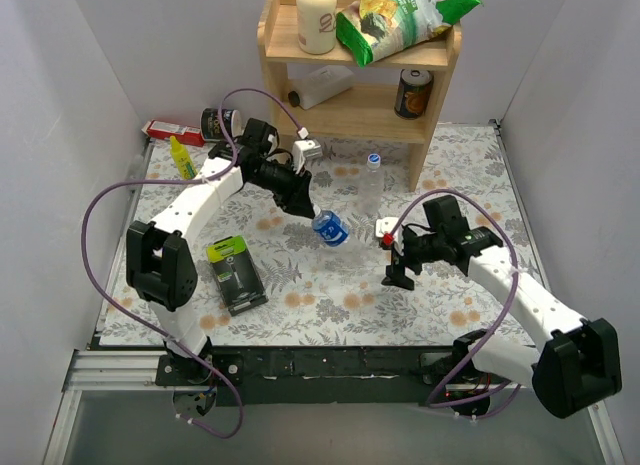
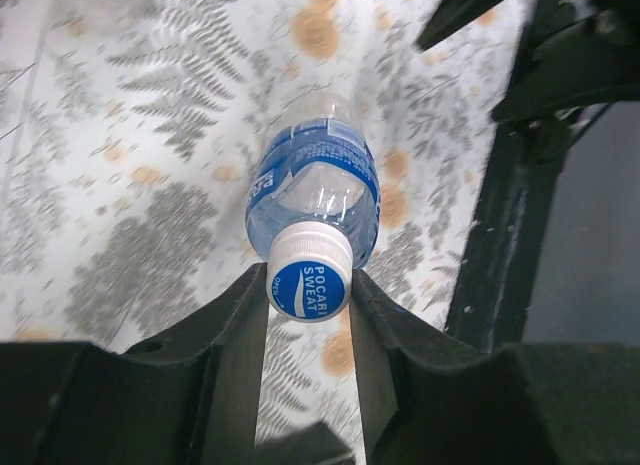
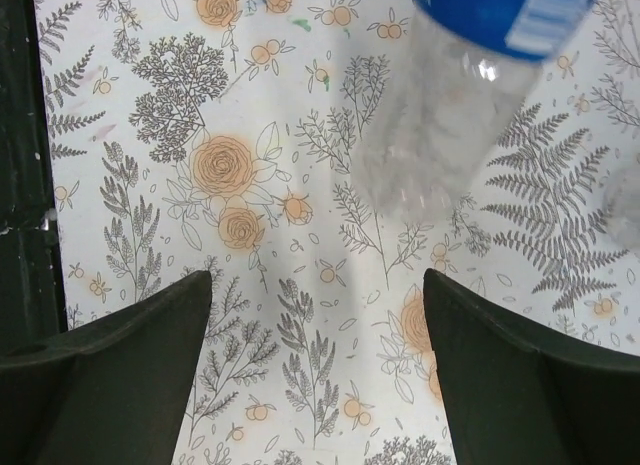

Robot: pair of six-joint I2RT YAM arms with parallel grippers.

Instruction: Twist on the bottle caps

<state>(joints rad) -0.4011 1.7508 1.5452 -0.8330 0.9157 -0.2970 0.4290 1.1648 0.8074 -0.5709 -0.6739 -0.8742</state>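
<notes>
Labelled bottle (image 1: 330, 228) hangs between green box (image 1: 234, 273) and right end effector (image 1: 399, 273)

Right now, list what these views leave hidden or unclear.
Left wrist: labelled bottle's neck threads, hidden by its cap and the left end effector.
Right wrist: that bottle's label end, blurred, cut by the top edge.
Top: plain bottle's cap seating, too small.

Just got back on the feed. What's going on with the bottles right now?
The left gripper is shut on the cap of the blue-labelled bottle, holding it tilted over the middle of the floral mat. The right gripper is open next to it, with nothing between its fingers. The plain bottle stands upright further back, near the wooden shelf, with a blue cap on top.
</notes>
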